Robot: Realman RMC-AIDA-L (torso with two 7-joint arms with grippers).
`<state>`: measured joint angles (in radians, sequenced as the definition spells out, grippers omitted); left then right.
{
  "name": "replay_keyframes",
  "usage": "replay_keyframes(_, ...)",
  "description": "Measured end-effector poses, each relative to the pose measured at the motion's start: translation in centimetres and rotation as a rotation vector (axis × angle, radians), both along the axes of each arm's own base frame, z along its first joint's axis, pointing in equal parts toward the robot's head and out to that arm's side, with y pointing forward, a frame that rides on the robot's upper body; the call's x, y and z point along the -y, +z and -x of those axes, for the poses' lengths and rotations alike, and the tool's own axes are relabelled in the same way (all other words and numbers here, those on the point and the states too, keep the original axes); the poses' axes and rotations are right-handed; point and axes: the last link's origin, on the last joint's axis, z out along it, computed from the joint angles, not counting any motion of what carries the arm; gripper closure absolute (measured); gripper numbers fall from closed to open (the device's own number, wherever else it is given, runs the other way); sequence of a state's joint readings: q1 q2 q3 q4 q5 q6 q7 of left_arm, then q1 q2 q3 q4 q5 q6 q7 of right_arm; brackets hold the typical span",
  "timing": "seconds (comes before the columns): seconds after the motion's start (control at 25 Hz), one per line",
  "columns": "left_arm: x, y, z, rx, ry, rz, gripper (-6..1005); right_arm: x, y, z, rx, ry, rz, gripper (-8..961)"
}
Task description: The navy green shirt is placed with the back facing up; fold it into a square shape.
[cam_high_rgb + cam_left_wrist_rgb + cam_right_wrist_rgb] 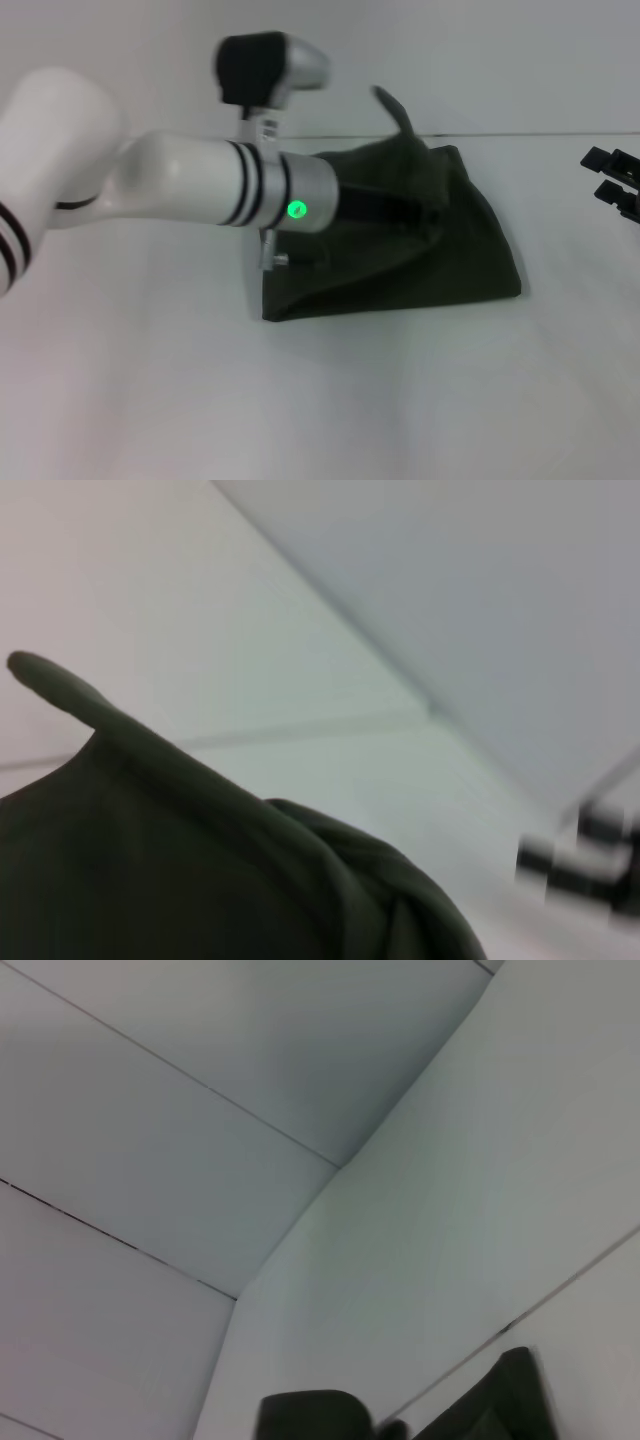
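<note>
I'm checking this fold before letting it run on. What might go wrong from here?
1. The left arm hides its own pincer over the navy green shirt, so grip cannot be confirmed; a raised point of cloth may slip free and collapse.
2. The shirt lies mostly flat, with one flap lifted, so the fold could end lopsided rather than square.
3. The right pincer sits off at the table's edge, not pinning the cloth, so the shirt may drag.

The left arm (150,180) is big, round and white, with thin black rings, a silver end with a small green light (297,210), and a black and silver box (268,68) on top.
</note>
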<state>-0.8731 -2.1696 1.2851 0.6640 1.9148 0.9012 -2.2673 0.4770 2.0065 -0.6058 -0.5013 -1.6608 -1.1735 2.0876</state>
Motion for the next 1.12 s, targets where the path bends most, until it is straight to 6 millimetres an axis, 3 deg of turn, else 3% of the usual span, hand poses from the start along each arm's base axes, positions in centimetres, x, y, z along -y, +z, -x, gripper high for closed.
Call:
replay_keyframes(0.2, 1.4, -0.5, -1.9, -0.063, -0.228, -0.009, 818, 0.0, -0.1, -0.3, 0.006, -0.015, 0.001, 192)
replay_keyframes(0.36, 2.6, 1.6, -2.0, -0.003, -0.278, -0.040, 789, 0.0, 0.1, -0.5, 0.019, -0.019, 0.005, 192)
replay_keyframes(0.48, 1.6, 5.3, 0.6, 0.158, -0.062, -0.134, 551, -0.4, 0.2, -0.2, 0.069, 0.007, 0.053, 192)
replay_keyframes(0.6, 0.9, 8.7, 5.0, 0.355, 0.226, -0.155, 486, -1.0, 0.5, 0.2, 0.102, 0.026, 0.094, 192)
replay_keyframes(0.68, 1.3, 10.1, 7.2, 0.443, 0.323, -0.122, 442, -1.8, 0.6, 0.9, 0.149, 0.042, 0.160, 192)
replay_keyframes(0.92, 3.5, 12.6, 11.2, 0.569, 0.414, -0.099, 312, -4.9, 0.0, 3.9, 0.321, 0.036, 0.385, 192)
replay_keyframes(1.12, 4.8, 13.7, 13.1, 0.602, 0.435, -0.147, 90, -7.0, -1.4, 7.4, 0.411, 0.076, 0.450, 192)
